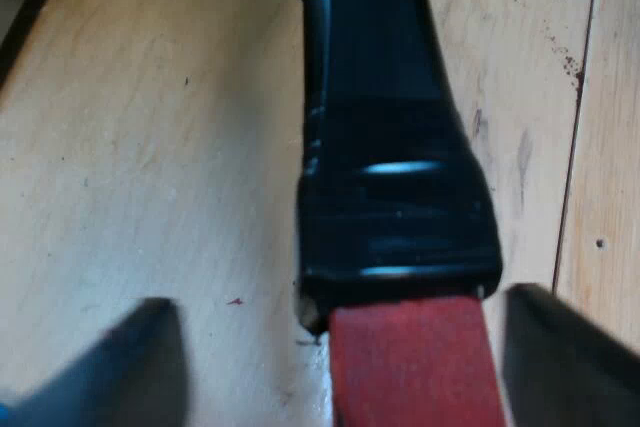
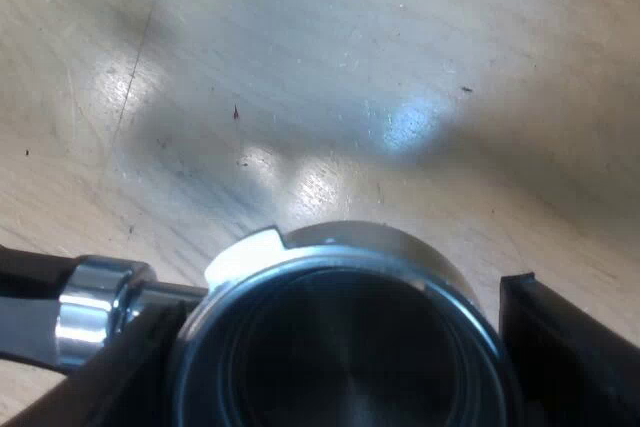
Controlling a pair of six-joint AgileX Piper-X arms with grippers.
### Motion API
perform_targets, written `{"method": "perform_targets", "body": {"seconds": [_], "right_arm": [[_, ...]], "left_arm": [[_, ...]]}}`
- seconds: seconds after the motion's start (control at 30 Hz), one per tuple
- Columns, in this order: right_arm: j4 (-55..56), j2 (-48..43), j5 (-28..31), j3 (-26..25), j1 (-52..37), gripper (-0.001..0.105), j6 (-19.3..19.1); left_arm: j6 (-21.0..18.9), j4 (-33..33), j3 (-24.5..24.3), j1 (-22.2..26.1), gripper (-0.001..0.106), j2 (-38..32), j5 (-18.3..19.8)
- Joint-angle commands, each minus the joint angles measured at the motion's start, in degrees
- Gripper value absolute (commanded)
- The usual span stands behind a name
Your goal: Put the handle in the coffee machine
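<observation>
The holder's dark handle [image 1: 385,147] runs away from my left gripper [image 1: 345,357] over the wooden table, its red end [image 1: 415,367] lying between the two fingers. That gripper is open: one finger stands well off the red end and the other sits close beside it. The holder's round metal basket [image 2: 340,337], dark inside, sits between the fingers of my right gripper [image 2: 335,347]. That gripper is shut on the basket, with a finger against each side. The shiny metal neck [image 2: 95,322] leads from the basket to the handle.
Pale wooden table top [image 1: 150,147] lies under the handle, with a board seam [image 1: 575,147] running alongside it. More bare wood [image 2: 400,67] with shadows and a bright reflection spreads beyond the basket.
</observation>
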Motion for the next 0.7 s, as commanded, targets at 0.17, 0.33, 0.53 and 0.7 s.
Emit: {"method": "perform_targets", "body": {"seconds": [0.17,0.33,0.53,0.7], "right_arm": [[-0.3,-0.8,-1.1,-0.5,0.0,0.000,-0.5],[-0.3,-0.8,-1.1,-0.5,0.0,0.000,-0.5],[-0.3,-0.8,-1.3,-0.5,0.0,0.003,-0.7],[-0.3,-0.8,-2.1,-0.5,0.0,0.058,-1.1]], "left_arm": [[-0.5,2.5,-1.4,-0.3,0.020,-0.2,2.1],[-3.0,2.5,-2.0,-0.3,0.000,-0.2,2.1],[-3.1,2.4,-2.0,-0.3,0.000,-0.2,2.1],[-3.1,2.4,-2.0,-0.3,0.000,-0.2,2.1]]}}
